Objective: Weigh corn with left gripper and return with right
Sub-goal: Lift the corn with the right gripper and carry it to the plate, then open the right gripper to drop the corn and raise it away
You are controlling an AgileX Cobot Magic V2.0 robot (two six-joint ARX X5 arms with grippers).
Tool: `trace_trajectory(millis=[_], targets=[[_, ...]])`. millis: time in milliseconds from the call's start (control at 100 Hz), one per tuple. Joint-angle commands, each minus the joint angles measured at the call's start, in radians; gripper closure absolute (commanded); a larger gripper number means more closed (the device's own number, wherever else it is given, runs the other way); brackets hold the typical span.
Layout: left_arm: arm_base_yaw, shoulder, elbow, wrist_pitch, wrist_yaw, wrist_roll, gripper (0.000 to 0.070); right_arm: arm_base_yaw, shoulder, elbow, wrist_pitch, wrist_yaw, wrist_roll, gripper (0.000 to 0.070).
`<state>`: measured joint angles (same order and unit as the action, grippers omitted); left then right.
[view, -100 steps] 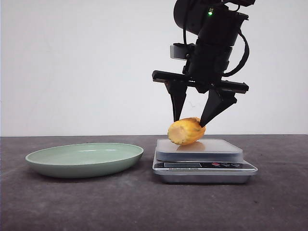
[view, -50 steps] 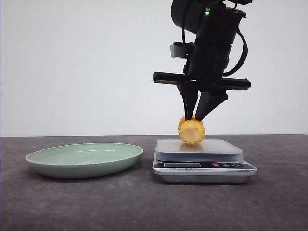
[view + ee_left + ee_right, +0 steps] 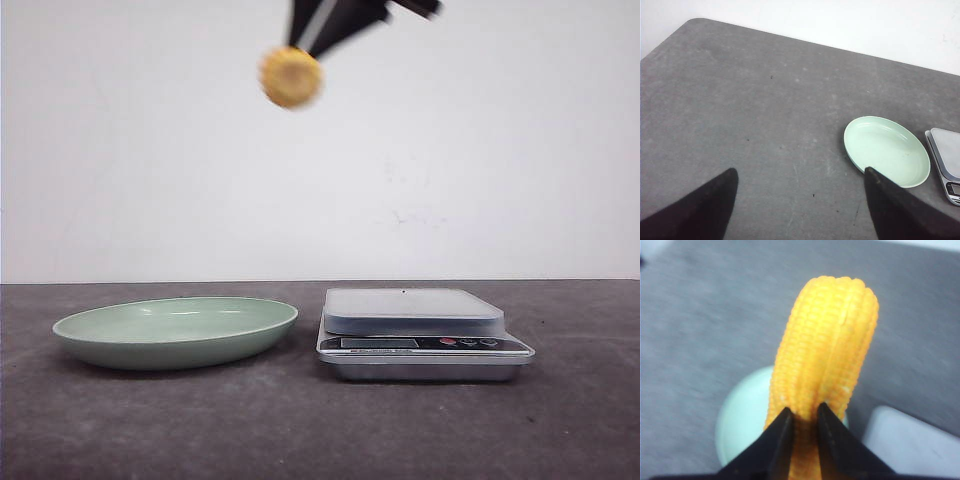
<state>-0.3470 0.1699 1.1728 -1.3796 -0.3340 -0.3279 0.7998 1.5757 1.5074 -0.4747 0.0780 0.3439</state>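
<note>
The yellow-orange corn (image 3: 291,77) hangs high in the air, blurred, up and to the left of the scale (image 3: 424,330) and over the right part of the green plate (image 3: 176,330). My right gripper (image 3: 308,45) is shut on the corn (image 3: 825,355); in the right wrist view its black fingertips (image 3: 782,426) pinch the cob, with the plate (image 3: 742,420) and scale (image 3: 910,440) below. My left gripper (image 3: 800,172) is open and empty, held over bare table left of the plate (image 3: 886,149).
The dark grey table (image 3: 300,430) carries the shallow green plate at left and the silver scale at right, its platform bare. A white wall stands behind. The table's rounded far corner (image 3: 697,22) shows in the left wrist view.
My right gripper closed on the corn on the scale, then lifted it high and to the left. The scale platform is bare now.
</note>
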Motion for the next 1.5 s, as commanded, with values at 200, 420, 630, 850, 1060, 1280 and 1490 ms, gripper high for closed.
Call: trace_trajectory(millis=[200, 420, 630, 850, 1060, 1280, 1490], targets=[[-0.001, 0.005, 0.010, 0.013, 0.002, 0.009, 0.0226, 0.071, 0.232, 0.132, 0.033, -0.003, 0.026, 0.0700], [-0.001, 0.005, 0.010, 0.011, 0.002, 0.000, 0.0226, 0.064, 0.420, 0.146, 0.048, -0.011, 0.123, 0.0700], [-0.001, 0.005, 0.010, -0.009, 0.002, -0.003, 0.0226, 0.051, 0.539, 0.146, 0.048, -0.061, 0.200, 0.0700], [-0.001, 0.005, 0.010, -0.019, 0.002, -0.005, 0.0226, 0.058, 0.556, 0.146, 0.063, -0.060, 0.203, 0.0277], [-0.001, 0.005, 0.010, -0.019, 0.002, -0.005, 0.0226, 0.049, 0.514, 0.146, 0.063, -0.063, 0.164, 0.0157], [-0.001, 0.005, 0.010, -0.019, 0.002, -0.005, 0.0226, -0.027, 0.302, 0.146, -0.024, -0.068, 0.028, 0.0158], [-0.001, 0.005, 0.010, -0.018, 0.002, -0.005, 0.0226, -0.164, -0.029, 0.146, -0.151, -0.113, -0.105, 0.0159]])
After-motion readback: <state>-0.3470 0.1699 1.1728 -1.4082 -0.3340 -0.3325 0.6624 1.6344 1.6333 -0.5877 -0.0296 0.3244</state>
